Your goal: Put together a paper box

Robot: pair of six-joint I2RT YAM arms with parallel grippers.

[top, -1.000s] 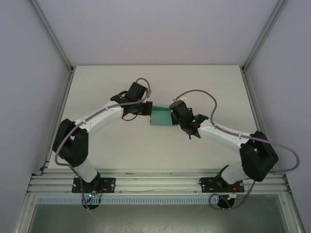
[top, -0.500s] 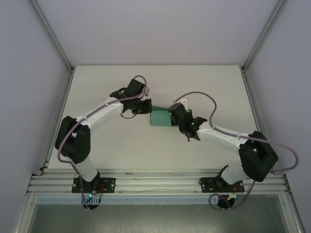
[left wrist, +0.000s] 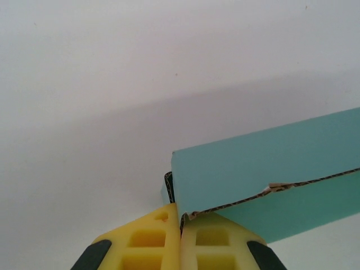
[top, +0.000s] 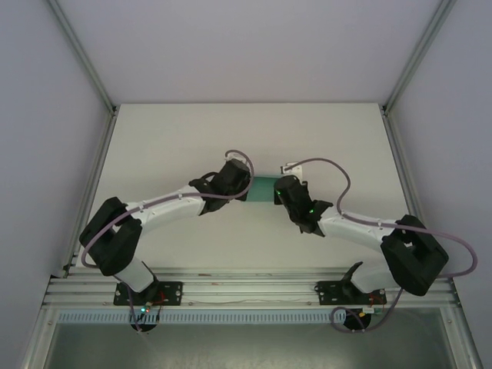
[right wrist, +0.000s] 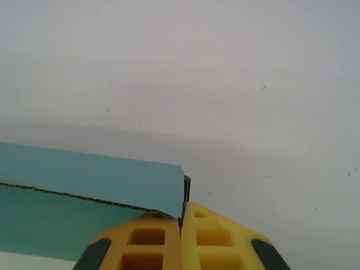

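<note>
You are pinching the flat teal-green card box (top: 265, 190) at both ends, left claw (left wrist: 180, 216) and right claw (right wrist: 181, 216) clamped tight, seemingly ready for folding.

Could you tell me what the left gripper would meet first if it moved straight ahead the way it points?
The left gripper is shut on a corner of the paper box, so it would press into that card at once. Beyond it, judging from above, probably the right gripper.
</note>
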